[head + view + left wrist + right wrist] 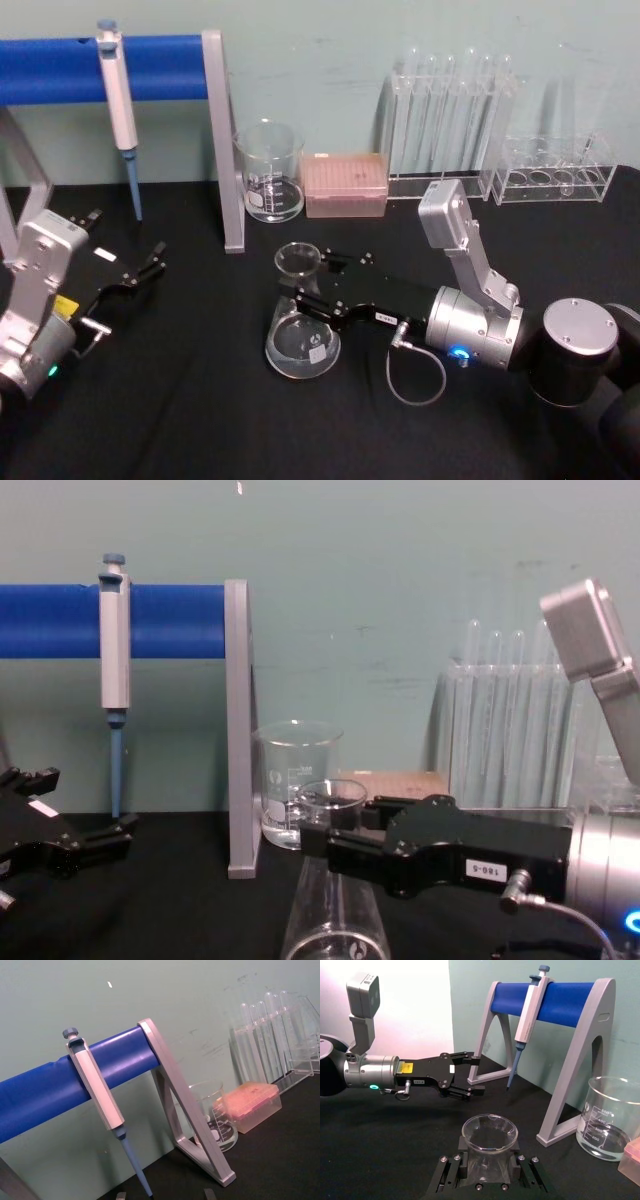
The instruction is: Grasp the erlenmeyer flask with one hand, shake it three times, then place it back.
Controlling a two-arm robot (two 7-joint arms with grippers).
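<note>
The erlenmeyer flask (302, 340) stands upright on the black table near the middle, clear glass with a flared rim and a small white marking on its base. My right gripper (312, 292) reaches in from the right and is shut on its neck, just under the rim. In the right wrist view the neck of the flask (489, 1152) sits between the two fingers (454, 1172), which press on both sides. The chest view shows the flask (335, 925) low in the middle, with the right gripper (345, 845) across its neck. My left gripper (140, 265) rests open at the left, apart from the flask.
A glass beaker (269, 172) and a pink tip box (345, 184) stand behind the flask. A pipette (120, 110) hangs on the blue-barred stand (222, 140) at the back left. Test tube racks (455, 115) line the back right.
</note>
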